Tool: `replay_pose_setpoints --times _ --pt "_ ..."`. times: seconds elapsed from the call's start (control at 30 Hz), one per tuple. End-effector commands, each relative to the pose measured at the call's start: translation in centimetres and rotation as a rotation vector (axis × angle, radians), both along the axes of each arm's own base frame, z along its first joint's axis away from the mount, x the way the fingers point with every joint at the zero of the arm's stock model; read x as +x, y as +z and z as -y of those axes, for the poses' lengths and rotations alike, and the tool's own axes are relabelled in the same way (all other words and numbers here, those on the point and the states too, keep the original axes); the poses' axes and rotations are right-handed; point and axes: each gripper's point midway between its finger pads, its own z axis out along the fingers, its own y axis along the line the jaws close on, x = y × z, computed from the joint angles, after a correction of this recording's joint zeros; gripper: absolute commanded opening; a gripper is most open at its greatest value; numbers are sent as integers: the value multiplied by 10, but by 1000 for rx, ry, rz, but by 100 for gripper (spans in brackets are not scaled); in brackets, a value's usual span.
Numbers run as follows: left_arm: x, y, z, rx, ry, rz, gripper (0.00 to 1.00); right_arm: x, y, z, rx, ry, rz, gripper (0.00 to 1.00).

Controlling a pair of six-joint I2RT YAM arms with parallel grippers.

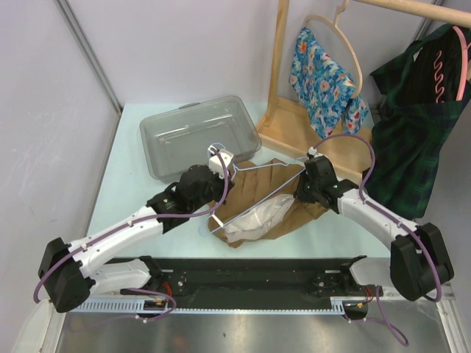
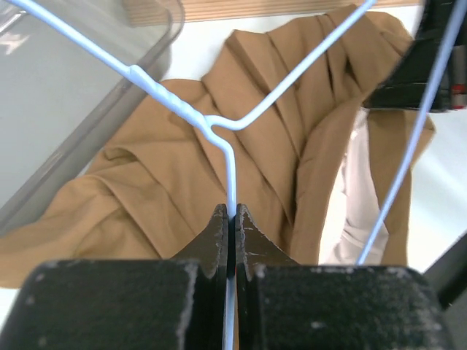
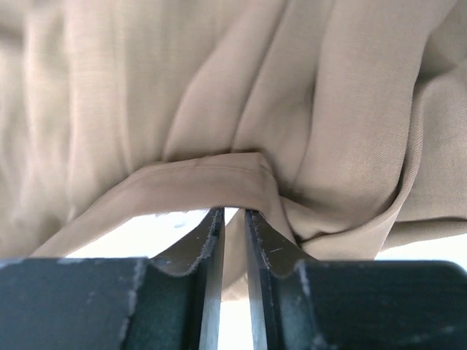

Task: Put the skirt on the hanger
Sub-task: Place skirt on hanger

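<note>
The tan skirt (image 1: 283, 209) lies crumpled on the table centre, its pale lining (image 1: 254, 219) showing at the front. A light blue wire hanger (image 1: 257, 187) lies over it. My left gripper (image 1: 219, 163) is shut on the hanger's neck wire (image 2: 231, 171) just below the twist, above the skirt (image 2: 168, 182). My right gripper (image 1: 304, 187) is at the skirt's right side, slightly open at a folded edge of the skirt's band (image 3: 211, 182).
A clear plastic bin (image 1: 199, 132) stands behind the skirt at left. A wooden rack (image 1: 283, 81) at the back right holds a floral garment (image 1: 324, 77) on a wooden hanger and a dark plaid garment (image 1: 412, 125).
</note>
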Motion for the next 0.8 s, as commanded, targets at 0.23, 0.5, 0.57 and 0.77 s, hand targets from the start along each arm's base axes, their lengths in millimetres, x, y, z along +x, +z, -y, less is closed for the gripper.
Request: replay_pose_setpoints --times 0.23,0.5,0.57,0.77 --pt "13 25 5 -27 49 44 0 -17 23 -31 -100 261 144 27" --pt "14 23 9 -16 40 33 0 -11 28 -41 -184 370 217 37" --pt "15 22 11 -10 42 26 0 -13 30 -46 -217 410 235 38" --pt "24 20 10 16 98 -10 0 -17 36 -50 -280 474 275 35"
